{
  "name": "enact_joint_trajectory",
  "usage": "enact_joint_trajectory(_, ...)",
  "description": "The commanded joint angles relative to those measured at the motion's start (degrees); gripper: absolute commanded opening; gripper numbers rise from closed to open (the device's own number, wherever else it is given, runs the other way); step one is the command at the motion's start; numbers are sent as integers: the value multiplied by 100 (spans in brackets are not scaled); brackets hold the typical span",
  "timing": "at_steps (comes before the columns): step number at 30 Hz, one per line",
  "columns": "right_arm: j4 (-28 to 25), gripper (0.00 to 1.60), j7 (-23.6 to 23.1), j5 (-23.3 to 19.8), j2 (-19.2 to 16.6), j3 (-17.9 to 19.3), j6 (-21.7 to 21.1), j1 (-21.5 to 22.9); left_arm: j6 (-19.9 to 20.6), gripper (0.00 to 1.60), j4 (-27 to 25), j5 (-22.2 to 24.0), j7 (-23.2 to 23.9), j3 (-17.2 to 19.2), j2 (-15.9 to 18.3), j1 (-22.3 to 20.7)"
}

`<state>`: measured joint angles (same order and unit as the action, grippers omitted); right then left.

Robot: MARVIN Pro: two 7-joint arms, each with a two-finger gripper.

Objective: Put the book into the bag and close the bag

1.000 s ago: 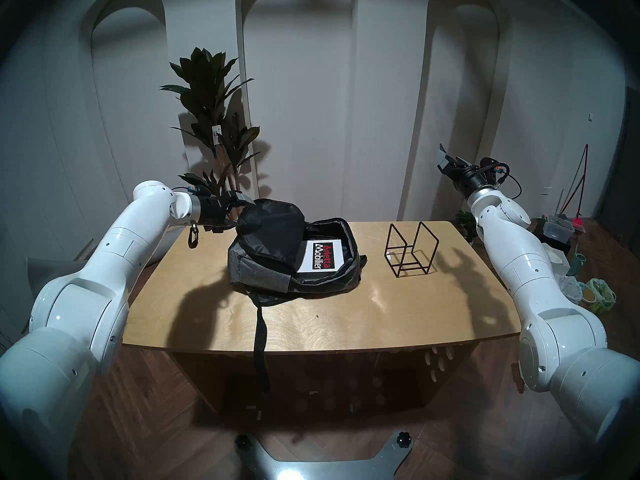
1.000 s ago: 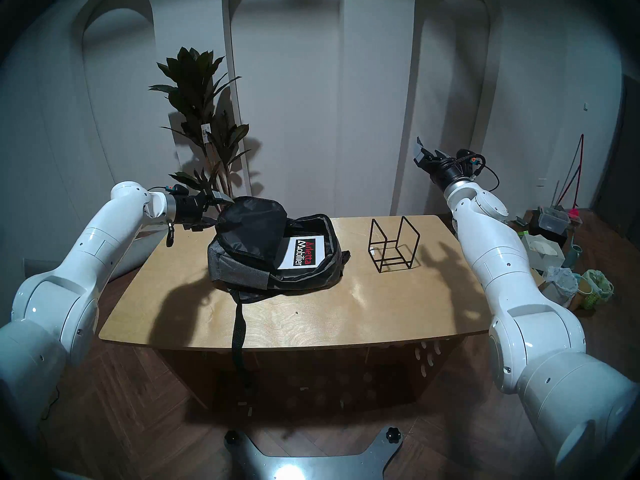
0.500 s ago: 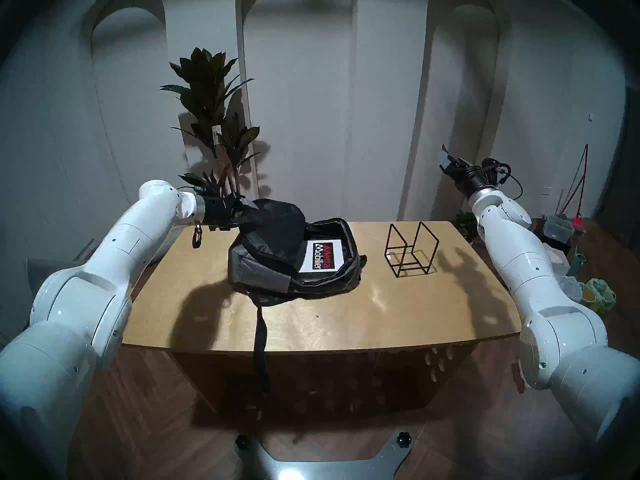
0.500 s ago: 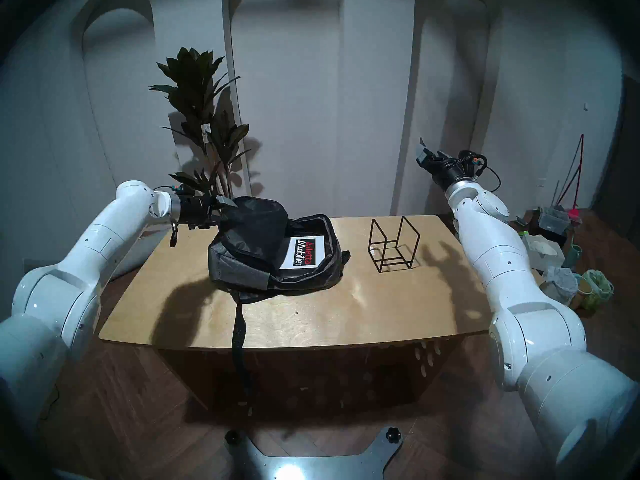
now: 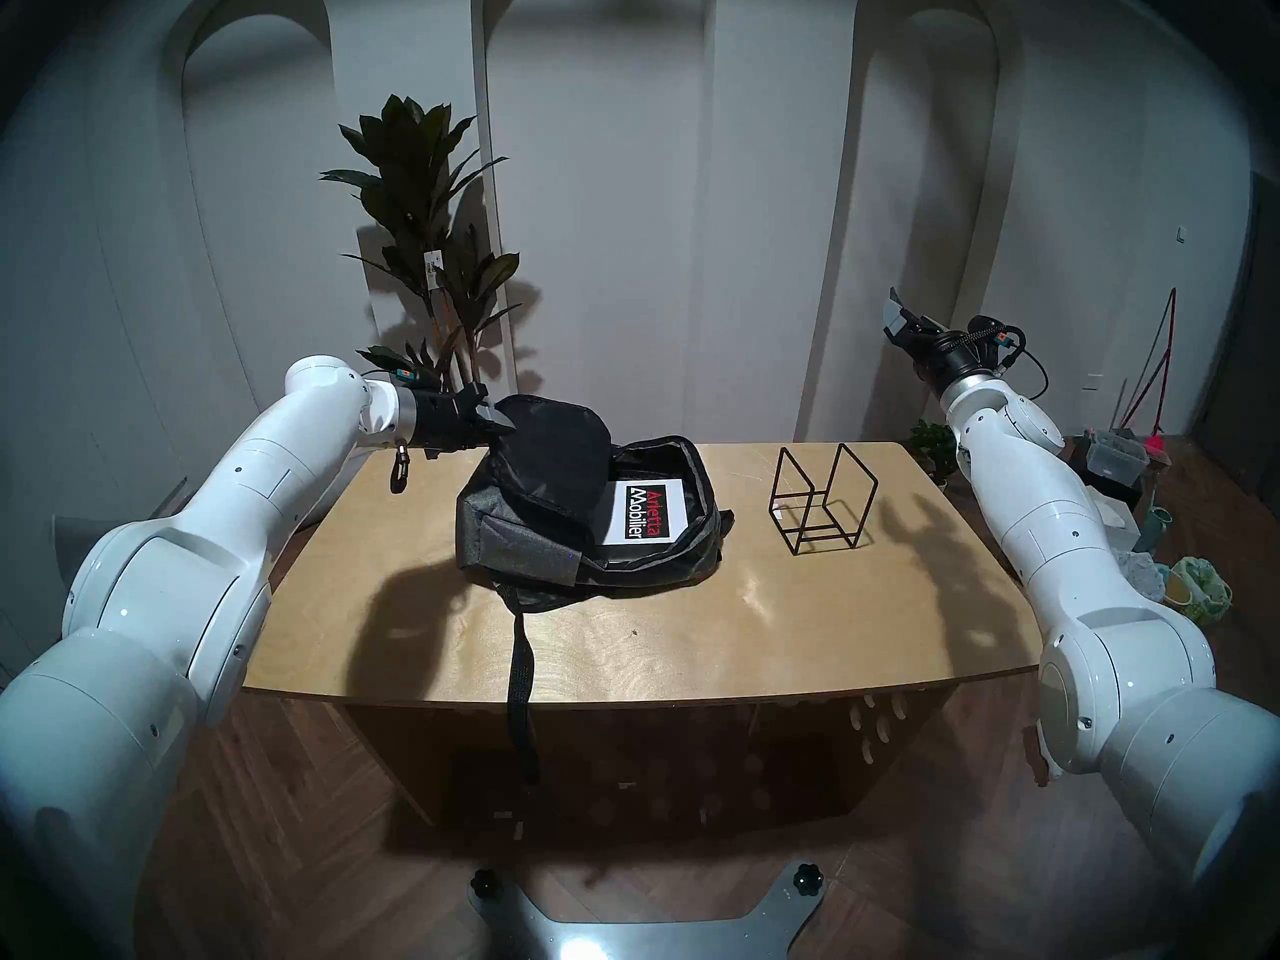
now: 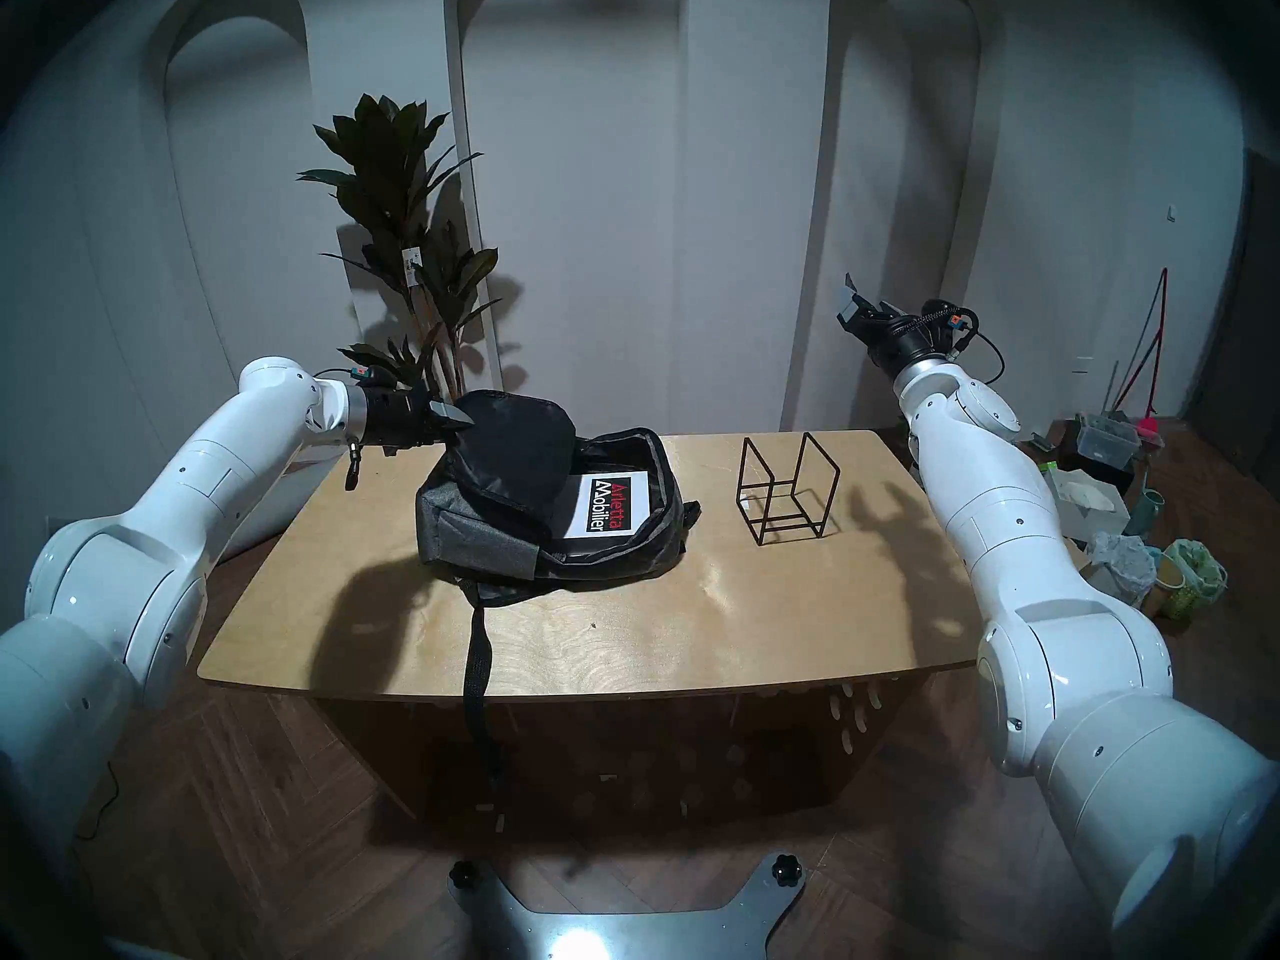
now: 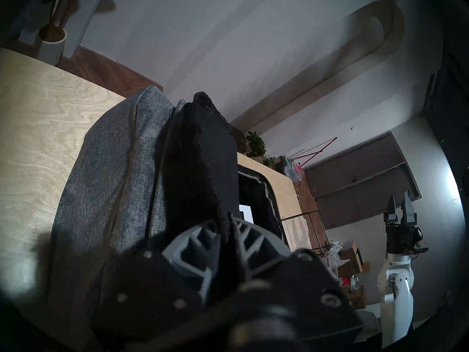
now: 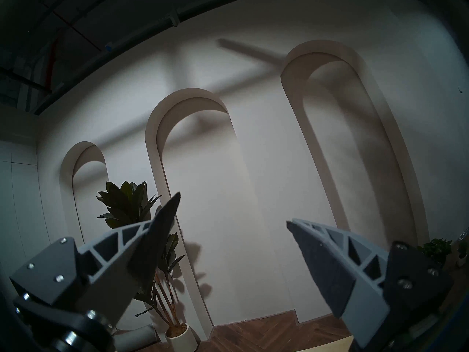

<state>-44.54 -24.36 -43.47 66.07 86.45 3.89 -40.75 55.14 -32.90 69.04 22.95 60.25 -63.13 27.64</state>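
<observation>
Left gripper (image 5: 500, 422) pinches the limp black-lined flap of the bag (image 5: 526, 543) at frame centre on the desk (image 5: 692, 626), book (image 5: 644, 515) flat inside; right gripper (image 5: 900, 314) open, idle upper right; flap soft, best held by its zipper edge.

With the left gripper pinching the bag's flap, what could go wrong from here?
The left gripper pinches only the flap's edge; thin fabric may slip out mid-swing. The book still shows in the bag opening and could snag the closing flap. The right gripper is raised and open, so nothing steadies the bag; it may slide on the table.
</observation>
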Motion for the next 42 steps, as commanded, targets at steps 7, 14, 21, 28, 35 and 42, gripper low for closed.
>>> enact_joint_trajectory(7,-28,160,-37,-39,-81,98,76,147,-14,0,-191,119,462,52,-243,-369)
enact_joint_trajectory(14,-20,160,-63,-50,-137,144,100,125,-14,0,-266,145,648,-24,-470,-386)
enact_joint_trajectory(21,-103,160,-104,-81,-193,214,132,52,-14,0,-254,95,773,-210,-750,-404)
enact_joint_trajectory(28,-229,160,-99,-110,-256,287,149,-64,-14,0,-140,21,871,-451,-867,-441)
enact_joint_trajectory(35,-343,160,-58,-125,-318,369,165,-194,-71,0,188,-119,913,-663,-1124,-580)
enact_joint_trajectory(42,-408,160,-24,-141,-367,447,174,-278,-209,0,520,-239,855,-780,-1411,-740)
